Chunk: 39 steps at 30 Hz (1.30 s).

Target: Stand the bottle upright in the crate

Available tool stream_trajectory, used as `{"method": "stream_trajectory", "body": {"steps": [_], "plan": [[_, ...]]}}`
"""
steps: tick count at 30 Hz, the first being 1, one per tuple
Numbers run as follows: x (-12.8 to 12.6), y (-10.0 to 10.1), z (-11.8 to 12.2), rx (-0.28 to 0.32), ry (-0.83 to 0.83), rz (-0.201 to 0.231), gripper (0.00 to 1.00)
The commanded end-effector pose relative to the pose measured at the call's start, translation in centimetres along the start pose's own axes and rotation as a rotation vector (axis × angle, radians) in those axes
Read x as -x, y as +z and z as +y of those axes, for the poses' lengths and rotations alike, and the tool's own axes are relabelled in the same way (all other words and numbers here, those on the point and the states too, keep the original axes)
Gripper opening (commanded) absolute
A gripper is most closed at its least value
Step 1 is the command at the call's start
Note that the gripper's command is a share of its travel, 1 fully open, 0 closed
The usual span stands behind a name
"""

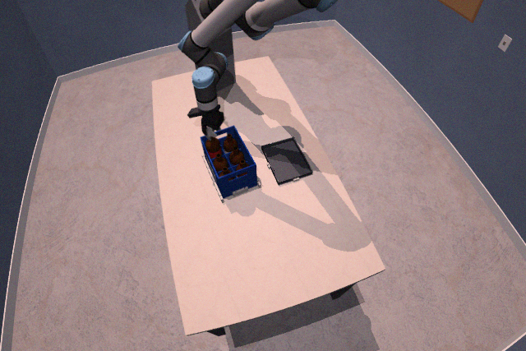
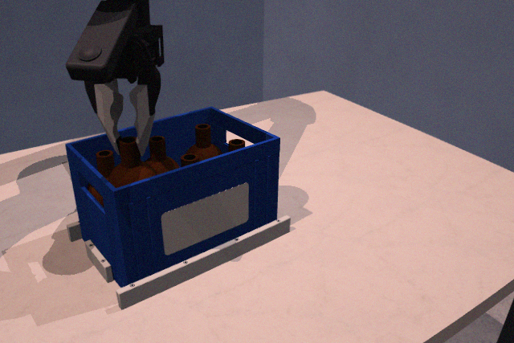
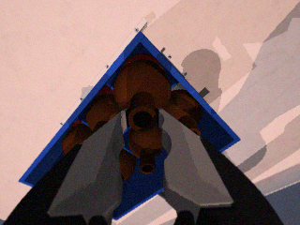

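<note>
The blue crate (image 1: 251,177) (image 2: 136,239) (image 3: 141,192) holds several upright brown bottles. My gripper (image 1: 210,136) (image 2: 129,152) (image 3: 142,110) is shut on the neck of a brown bottle (image 1: 212,145) (image 2: 132,176) (image 3: 142,86) with a red label. This bottle is upright in a corner compartment, its body partly below the rim. Its mouth stands higher than those of the bottles around it. Its base is hidden by the crate walls. The dark tray (image 1: 286,166) lies beside the crate in the top view, with no bottle on it.
Low light-coloured strips (image 2: 207,258) lie on the table along the crate's foot. Another bottle neck (image 2: 157,148) stands close beside the fingers. The crate's rim surrounds the fingertips closely at this corner. Small light brackets (image 1: 296,179) sit at the tray's edge.
</note>
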<state>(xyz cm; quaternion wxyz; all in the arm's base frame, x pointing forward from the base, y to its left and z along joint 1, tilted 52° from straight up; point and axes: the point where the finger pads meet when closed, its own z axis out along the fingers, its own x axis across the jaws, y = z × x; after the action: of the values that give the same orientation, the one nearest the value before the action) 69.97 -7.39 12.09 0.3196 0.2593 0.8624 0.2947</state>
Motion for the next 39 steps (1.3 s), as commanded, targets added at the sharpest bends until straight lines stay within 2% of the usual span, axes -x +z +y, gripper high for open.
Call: {"method": "stream_trajectory", "body": {"steps": [1, 16, 39], "plan": [[0.0, 0.3, 0.0, 0.0, 0.0, -0.001, 0.0], [0.0, 2.1, 0.0, 0.0, 0.0, -0.001, 0.0], [0.0, 3.1, 0.0, 0.0, 0.0, -0.001, 0.0]]}}
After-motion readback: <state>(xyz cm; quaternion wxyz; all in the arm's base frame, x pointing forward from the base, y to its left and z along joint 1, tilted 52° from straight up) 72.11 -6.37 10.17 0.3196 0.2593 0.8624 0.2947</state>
